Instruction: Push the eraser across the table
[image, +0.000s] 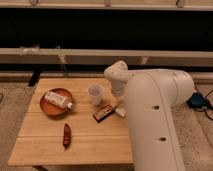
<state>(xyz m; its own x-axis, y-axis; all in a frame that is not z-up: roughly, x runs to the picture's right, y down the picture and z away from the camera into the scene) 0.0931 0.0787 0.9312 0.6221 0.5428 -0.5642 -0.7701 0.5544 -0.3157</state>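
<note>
The eraser (102, 114), a small dark block with a reddish stripe, lies slantwise on the light wooden table (45, 147), right of the middle. My gripper (119, 99) hangs from the white wrist (117, 75) just behind and to the right of the eraser, low over the table. The large white arm (155, 115) fills the right side and hides the table's right edge. I cannot tell whether the gripper touches the eraser.
A pale square pad (122, 111) lies right beside the eraser under the gripper. A white cup (95, 94) stands just left of the gripper. A red-brown plate (50, 106) holding a white tube (59, 99) is at the left. A dark-red knife-like object (66, 136) lies front left.
</note>
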